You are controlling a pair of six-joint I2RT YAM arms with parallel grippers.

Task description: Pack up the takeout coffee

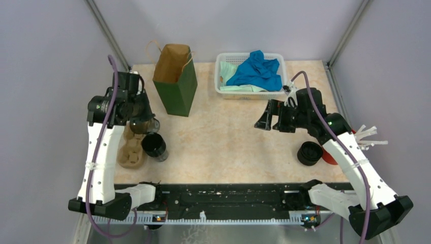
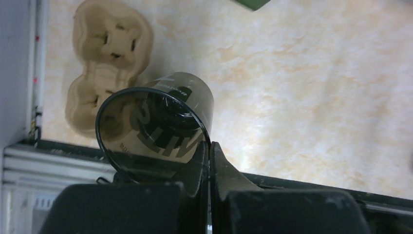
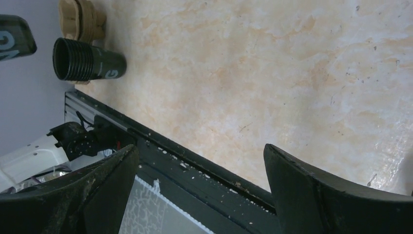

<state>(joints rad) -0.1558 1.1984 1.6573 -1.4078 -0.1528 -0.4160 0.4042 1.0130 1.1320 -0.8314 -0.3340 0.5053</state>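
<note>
The left gripper (image 2: 209, 146) is pinched nearly shut on the rim of a coffee cup (image 2: 160, 122), high above the cardboard tray (image 2: 109, 29). I'd lower it level and slowly into a pocket. The right gripper (image 3: 199, 148) gapes wide, empty, over the marbled table (image 3: 272, 63). Grey walls close round.

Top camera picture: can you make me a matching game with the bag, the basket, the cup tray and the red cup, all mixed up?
Things:
1 bag
2 basket
3 cup tray
4 red cup

Matches:
a holds white sticks
b lies by the table's left edge
c holds a blue cloth
d stands upright, green outside

Pairs: 1-d, 2-c, 3-b, 4-a
</note>
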